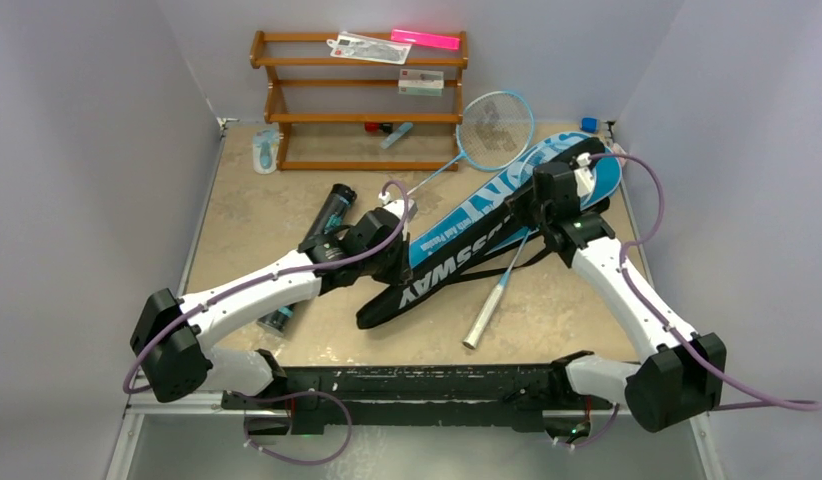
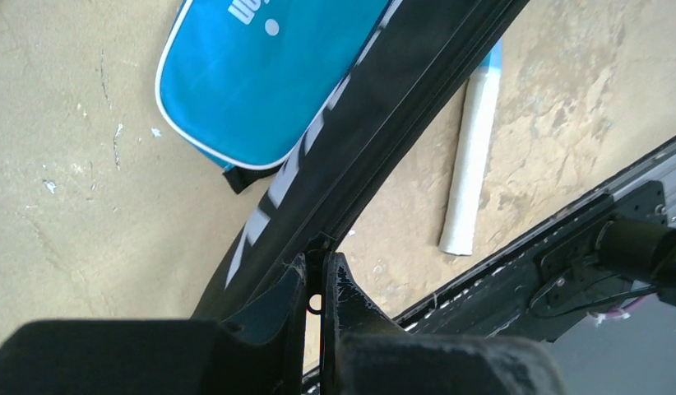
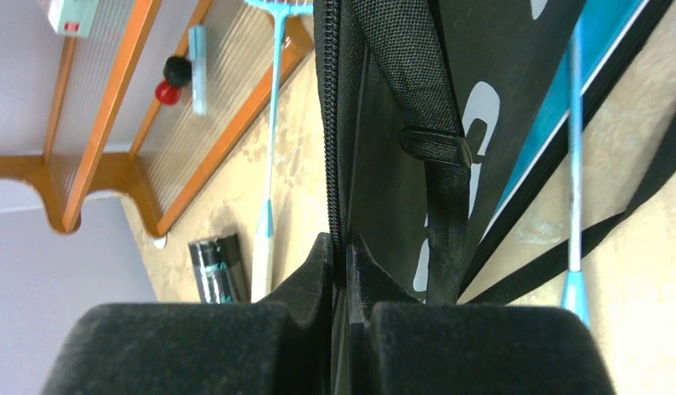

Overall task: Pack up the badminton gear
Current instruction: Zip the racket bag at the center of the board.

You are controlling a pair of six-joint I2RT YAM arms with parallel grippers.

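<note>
The black "CROSSWAY" cover (image 1: 457, 262) is held up diagonally above the table, partly over the blue cover (image 1: 597, 180). My left gripper (image 1: 399, 265) is at its lower end, shut on the zipper pull (image 2: 317, 300) of the black cover (image 2: 376, 123). My right gripper (image 1: 535, 208) is shut on the zipper edge (image 3: 333, 123) near the upper end. A racket with a white handle (image 1: 484, 322) runs under the cover. A second light-blue racket (image 1: 495, 128) lies behind it. The long black tube (image 1: 332, 210) lies left of my left gripper.
The brown wooden rack (image 1: 362, 100) stands at the back, with packets and a pink bar (image 1: 425, 40) on top. A pale-blue item (image 1: 266, 150) sits beside its left leg. The lower end of the long black tube lies under my left arm. Grey walls close in both sides.
</note>
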